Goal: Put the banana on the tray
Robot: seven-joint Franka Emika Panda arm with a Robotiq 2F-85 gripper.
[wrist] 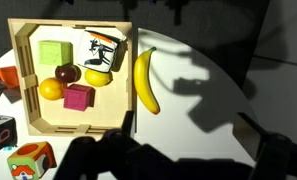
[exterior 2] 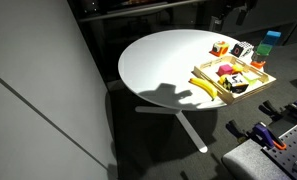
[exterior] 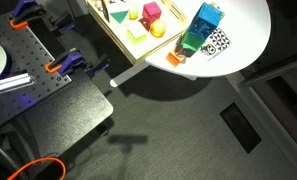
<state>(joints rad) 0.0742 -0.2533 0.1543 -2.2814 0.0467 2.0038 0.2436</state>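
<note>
Banana [wrist: 145, 80], a small bright yellow curved toy, lies on the round white tabletop [wrist: 223, 50], just beside the outer wall of the shallow light wooden tray [wrist: 76, 128] and not in it. Task not started: 0 steps done; grasp, lift and placing are all left. In the wrist view the banana sits apart from the dark blurred pincer [wrist: 173, 165] at the bottom edge, no contact. Pincer holds nothing; how wide it stands I cannot tell.

This is looking like a robotics lab: a black perforated mounting plate [exterior: 33, 60] is sitting at the left, orange-handled clamps [exterior: 63, 65] are sitting at its edge, an orange cable [exterior: 38, 166] is looping over dark carpet [exterior: 188, 130], and a round white table [exterior 2: 168, 60] is standing by a bare grey wall [exterior 2: 38, 80].
</note>
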